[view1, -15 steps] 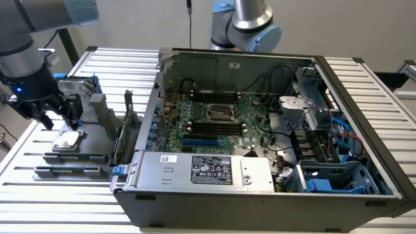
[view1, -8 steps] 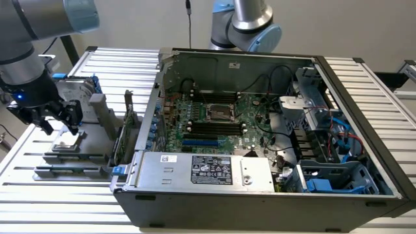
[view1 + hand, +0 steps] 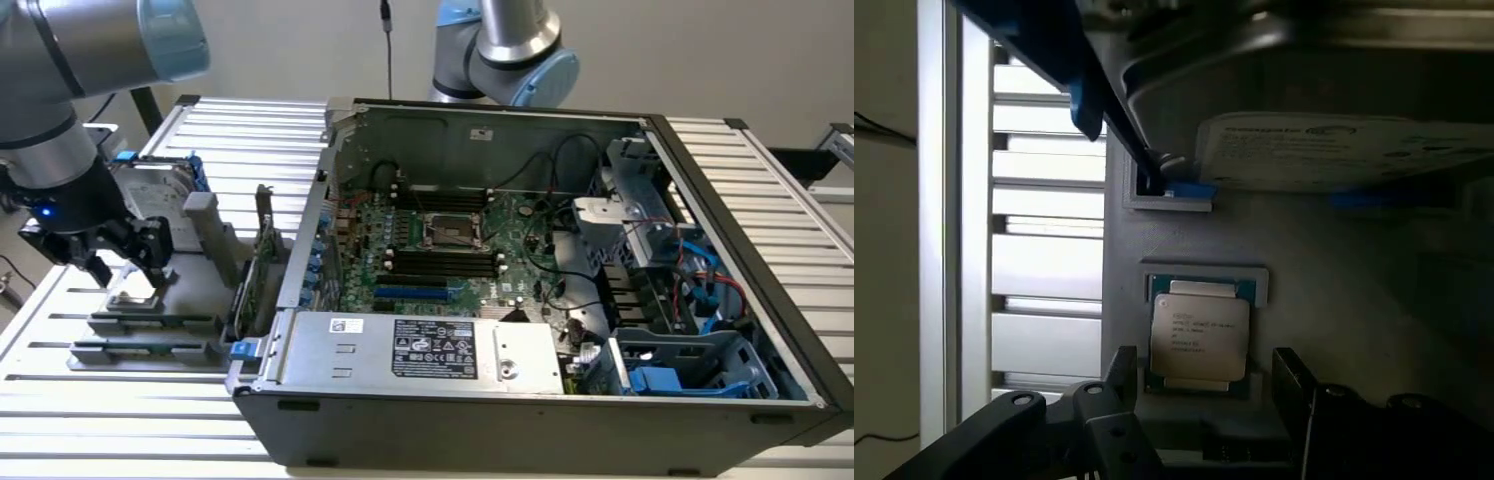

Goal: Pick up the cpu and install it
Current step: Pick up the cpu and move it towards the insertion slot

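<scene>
Gripper [image 3: 130, 274], black two-finger type on the grey robot arm, is spread wide and grasps nothing. It hangs low over the grey plastic parts holder [image 3: 147, 325] on the slatted metal table [image 3: 80, 400], at the exterior view's left, just outside the open black computer case [image 3: 534, 400].

Small flat square cpu with silvery metal top [image 3: 1199, 335] lies flat in its own shallow recess of the holder. In the wrist view the dark fingers [image 3: 1119, 368] stand one on each side of it, apart from its edges, no contact visible. Silver hard drive with blue brackets [image 3: 1334, 150] sits near in the same holder and is not involved.

Step in hand, as I judge it: the pick, at the approach stage, jaws lined up but chip not yet gripped. The empty metal-framed cpu socket [image 3: 451, 232] on the green motherboard inside the case is unfilled, so install is not started.

Grasp calls for a straight descent, fingers kept square to the two opposite edges, closing gently on a thin part. Risks are a tilted chip or a finger catching the recess wall.
</scene>
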